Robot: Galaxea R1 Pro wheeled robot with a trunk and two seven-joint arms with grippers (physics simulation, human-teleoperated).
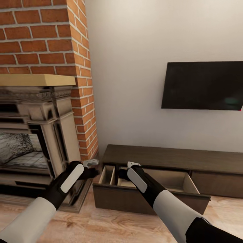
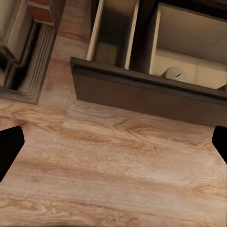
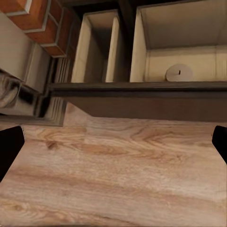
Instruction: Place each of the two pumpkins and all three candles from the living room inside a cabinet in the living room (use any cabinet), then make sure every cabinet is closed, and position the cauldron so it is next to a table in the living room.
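Dark-brown long low wooden cabinet [image 1: 158, 168], drawer pulled open, one stubby grey-brown candle [image 3: 178, 73] inside; left gripper [image 1: 90, 164] and right gripper [image 1: 133, 165] spread, empty. Probably next: fetching remaining items.

The cabinet [image 1: 168, 158] runs along the wall at about 1 o'clock, low on the floor [image 1: 101, 222], with the television [image 1: 202, 86] mounted on the wall above its right half. At 10 o'clock stands the fireplace [image 1: 33, 135], its mantel shelf [image 1: 35, 80] on top and the brick chimney [image 1: 44, 37] rising behind and above it — the brick column ends just beside the cabinet's left end. The cabinet's left drawer [image 1: 148, 199] is pulled out toward 6 o'clock; inside are a narrow compartment [image 2: 111, 33] on the left and a wide one to its right. A candle [image 3: 178, 72] lies in the wide compartment, near its front wall.
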